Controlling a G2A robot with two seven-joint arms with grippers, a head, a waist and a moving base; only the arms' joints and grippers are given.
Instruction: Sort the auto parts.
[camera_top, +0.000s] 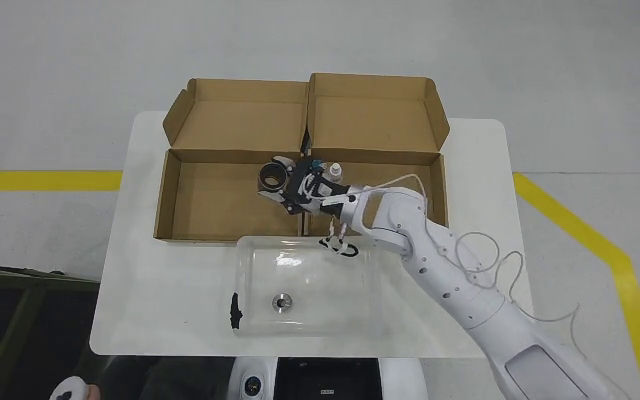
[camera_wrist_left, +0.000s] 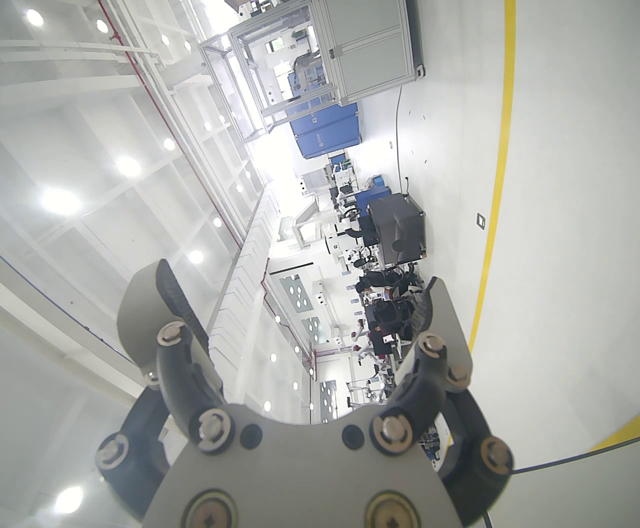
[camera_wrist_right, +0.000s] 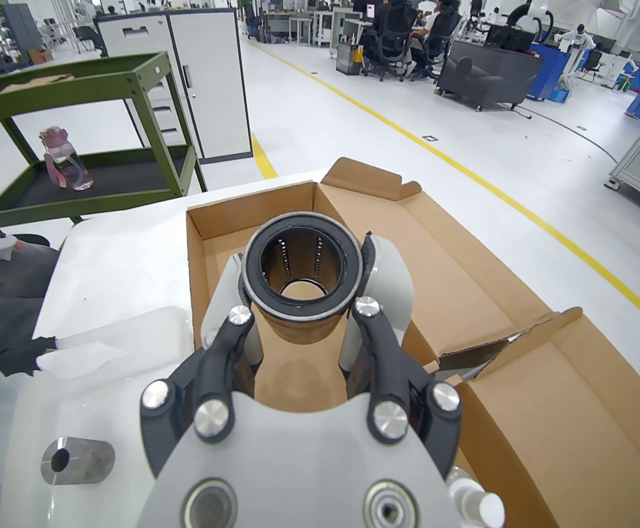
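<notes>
Above the left box (camera_top: 200, 200), near its wall, right jaws grip a bearing (camera_top: 272, 177).

Bright, even overhead light; ceiling lights (camera_wrist_left: 60, 200) glare; soft shadows; wide-angle bending at edges.

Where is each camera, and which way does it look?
Top view: above the arms, looking down at the table; the right arm shows.
Left wrist view: on the left wrist, facing the hall; open left gripper shows.
Right wrist view: on the right wrist, looking past the right gripper holding a linear bearing over a cardboard box.
Top and right wrist views share bearing, box, metal cylinder.
</notes>
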